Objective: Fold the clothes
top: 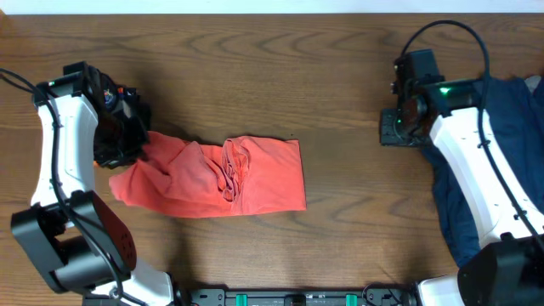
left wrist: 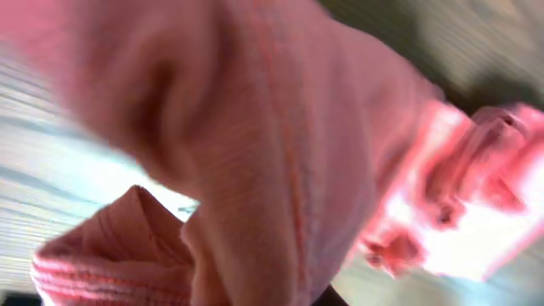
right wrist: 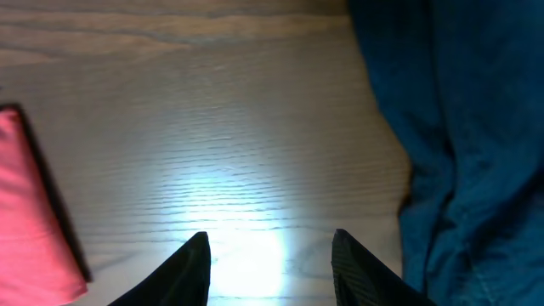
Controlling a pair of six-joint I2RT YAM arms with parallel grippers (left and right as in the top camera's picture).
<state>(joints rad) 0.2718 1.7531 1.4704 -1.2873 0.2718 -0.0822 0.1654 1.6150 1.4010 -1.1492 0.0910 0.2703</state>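
A coral-pink garment (top: 221, 177) lies partly folded in the middle of the wooden table, its left end bunched and lifted. My left gripper (top: 136, 146) is shut on that left end; in the left wrist view the pink cloth (left wrist: 280, 144) fills the frame and hides the fingers. My right gripper (top: 393, 127) is open and empty over bare wood at the right; its two dark fingers (right wrist: 270, 259) show in the right wrist view, with the garment's right edge (right wrist: 25, 212) at the far left.
A dark blue garment (top: 484, 161) is heaped along the right edge of the table, under and beside my right arm; it also shows in the right wrist view (right wrist: 459, 127). Bare wood lies between the two garments.
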